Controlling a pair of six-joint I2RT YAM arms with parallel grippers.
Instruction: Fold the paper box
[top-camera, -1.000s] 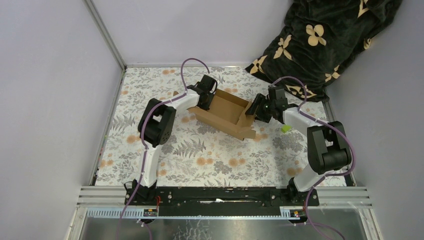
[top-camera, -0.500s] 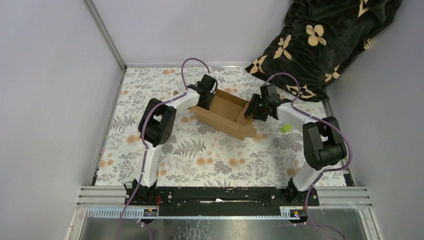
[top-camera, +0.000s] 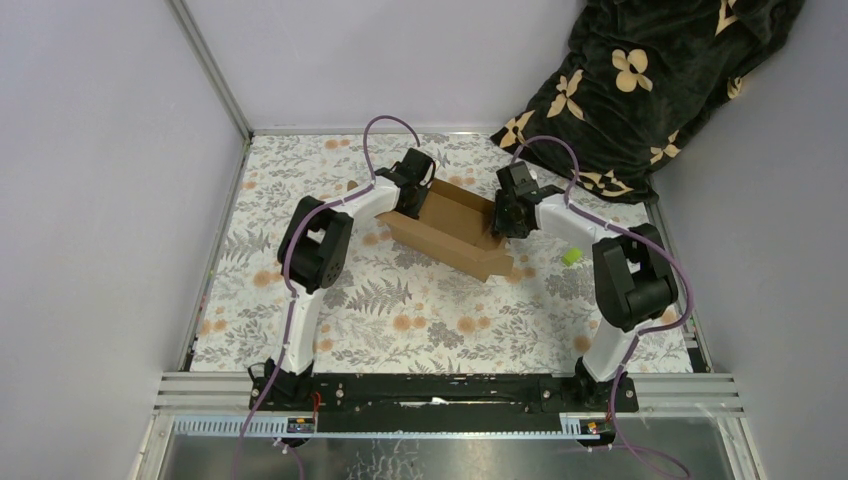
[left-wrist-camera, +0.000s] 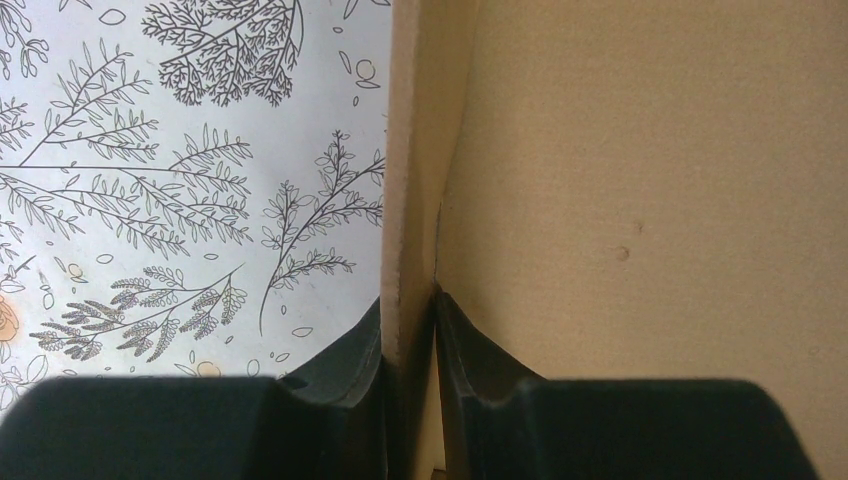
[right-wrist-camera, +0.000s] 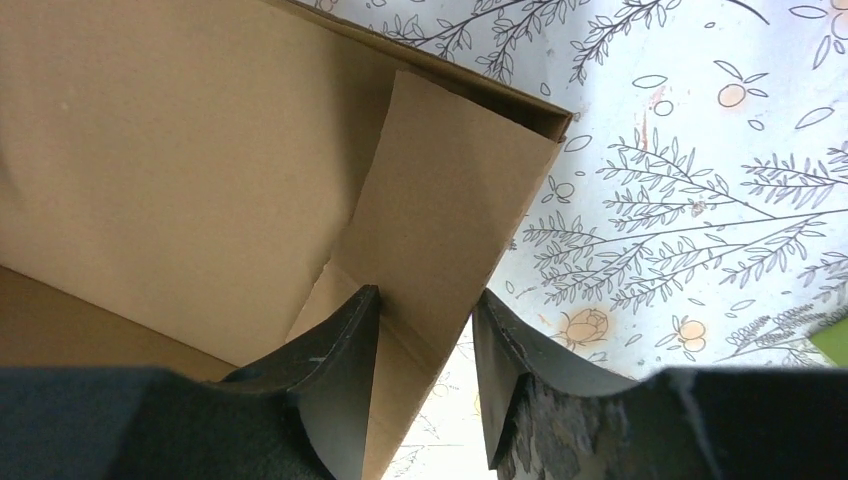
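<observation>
Right wrist view: R gripper (right-wrist-camera: 425, 300) sits part-open astride an upright end flap (right-wrist-camera: 450, 190) of the paper box (right-wrist-camera: 180, 150). The flap runs straight ahead betw. the fingers, close to or touching the cloth-side finger, w/ a clear gap to the box-side one, so nothing is clamped yet. Past the tips the flap meets the box corner. The box interior lies off the one finger, and the floral table cover (right-wrist-camera: 700, 200) and a lime-green block (right-wrist-camera: 835, 345) lie off the other. Left wrist view: L gripper (left-wrist-camera: 408, 300) is nipped tight on a side wall (left-wrist-camera: 408, 180), cardboard sandwiched betw. both pads. Top external view: the box's long axis runs gripper to gripper, one arm at each end. Prob. next step is squeezing that flap, so it needs to stay centred in the gap.
</observation>
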